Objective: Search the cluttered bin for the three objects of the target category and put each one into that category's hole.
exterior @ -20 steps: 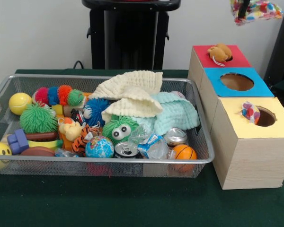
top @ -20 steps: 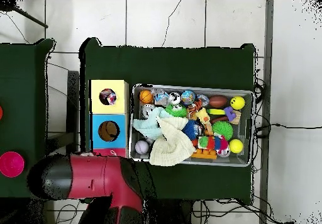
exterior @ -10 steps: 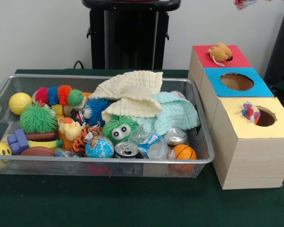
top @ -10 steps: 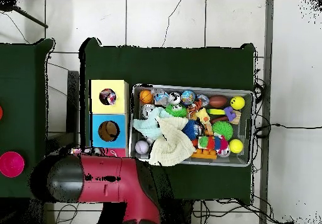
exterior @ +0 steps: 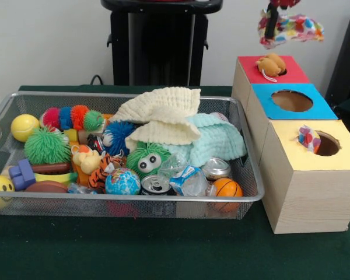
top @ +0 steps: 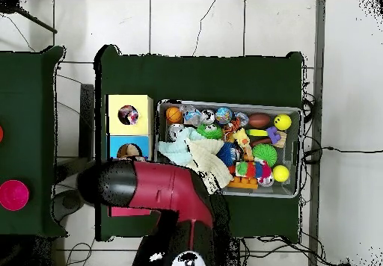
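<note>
A dark green cloth (exterior: 163,251) is covering the table, and a pale wall is standing behind it. The wire bin (exterior: 254,192) is taking up the left and middle of the front view, its rim running close along the side of three wooden boxes lined up on the right. Only a narrow strip of cloth is showing between bin and boxes, while a broad bare band of green is lying open in front of both.

The red-topped box (exterior: 291,74) is sitting farthest back, with an orange plush toy (exterior: 269,64) resting at the edge of its hole. The blue-topped box (exterior: 321,108) in the middle is showing an open round hole. The yellow-topped box (exterior: 347,157) is nearest, and a small multicoloured piece (exterior: 307,138) is lying at the lip of its hole.

Above the red box, at the top edge of the front view, the gripper (exterior: 272,17) is hanging in the air, gripping a bright spotted cloth (exterior: 291,26) that is drooping to either side of it. The cloth is hanging well clear of the box tops. In the overhead view the red arm (top: 157,192) is stretching across the box row, hiding the red box and part of the blue one.

Inside the bin, a cream knitted cloth (exterior: 163,114) and a mint cloth (exterior: 219,140) are heaped in the middle, rising above the rim. A green fuzzy toy with eyes (exterior: 147,160), a globe ball (exterior: 122,182), a can (exterior: 156,185) and a small basketball (exterior: 227,188) are crowding the front wall.
</note>
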Robot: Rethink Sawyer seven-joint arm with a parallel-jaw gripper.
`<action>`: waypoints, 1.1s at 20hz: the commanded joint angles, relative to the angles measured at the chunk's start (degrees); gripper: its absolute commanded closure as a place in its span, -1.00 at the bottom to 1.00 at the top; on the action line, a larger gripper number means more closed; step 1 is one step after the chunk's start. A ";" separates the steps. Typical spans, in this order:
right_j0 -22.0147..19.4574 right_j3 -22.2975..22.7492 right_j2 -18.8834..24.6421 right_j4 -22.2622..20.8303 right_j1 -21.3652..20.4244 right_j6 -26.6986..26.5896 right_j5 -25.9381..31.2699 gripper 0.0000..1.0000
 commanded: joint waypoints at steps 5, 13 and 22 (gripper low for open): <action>1.05 -11.96 4.12 -2.75 14.77 1.38 -0.55 1.00; 3.01 -19.25 2.45 -0.76 19.28 4.79 3.36 1.00; 2.95 -24.26 1.63 0.70 22.54 5.80 4.52 1.00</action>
